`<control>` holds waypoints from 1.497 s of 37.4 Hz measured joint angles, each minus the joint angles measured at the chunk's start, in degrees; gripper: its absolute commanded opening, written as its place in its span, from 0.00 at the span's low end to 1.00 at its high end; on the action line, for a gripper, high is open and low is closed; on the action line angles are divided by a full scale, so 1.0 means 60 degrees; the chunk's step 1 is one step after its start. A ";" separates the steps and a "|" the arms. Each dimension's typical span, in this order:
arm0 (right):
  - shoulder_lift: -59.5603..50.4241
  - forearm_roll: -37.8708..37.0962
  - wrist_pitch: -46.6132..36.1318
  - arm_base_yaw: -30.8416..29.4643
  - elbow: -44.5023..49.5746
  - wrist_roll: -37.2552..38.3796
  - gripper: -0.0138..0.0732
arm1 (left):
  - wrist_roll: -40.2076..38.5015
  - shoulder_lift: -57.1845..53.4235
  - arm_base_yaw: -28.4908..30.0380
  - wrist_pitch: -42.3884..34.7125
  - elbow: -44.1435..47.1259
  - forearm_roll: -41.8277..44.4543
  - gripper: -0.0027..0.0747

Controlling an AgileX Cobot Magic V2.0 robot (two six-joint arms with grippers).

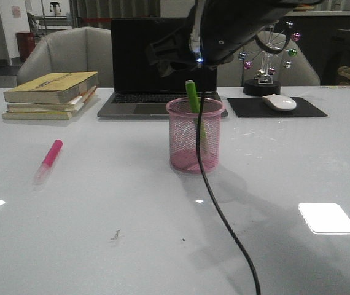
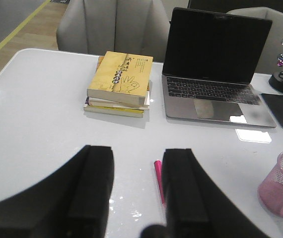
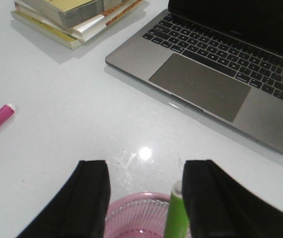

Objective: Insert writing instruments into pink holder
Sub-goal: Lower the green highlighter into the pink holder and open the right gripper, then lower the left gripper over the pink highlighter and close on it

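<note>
Pink marker [image 1: 49, 157] lies on the surface [image 1: 101, 209], apparently beneath the left end effector [image 2: 137, 198], partly open; right end effector [image 3: 145, 198], wide, flanks green marker [image 1: 193, 101] inside holder [image 1: 194, 138].

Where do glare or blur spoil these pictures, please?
Front view: a bright window patch on the table, and a dark blurred arm up top. Left wrist view: glare on the laptop palm rest. Right wrist view: a small glint behind the pink holder.
</note>
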 measured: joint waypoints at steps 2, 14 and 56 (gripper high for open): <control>-0.0315 -0.0038 0.0396 -0.0059 0.0017 -0.0092 0.65 | 0.0000 0.0000 0.0000 -0.0017 0.0000 0.0000 0.46; -0.3228 -0.0097 0.2252 -0.0733 0.0039 -0.0206 0.64 | 0.0000 0.0000 0.0000 -0.0227 0.0000 0.0000 0.46; -1.3019 -0.0396 0.6291 -0.4569 0.5919 -0.0040 0.64 | 0.0000 0.0000 0.0000 -0.0270 0.0000 -0.0007 0.46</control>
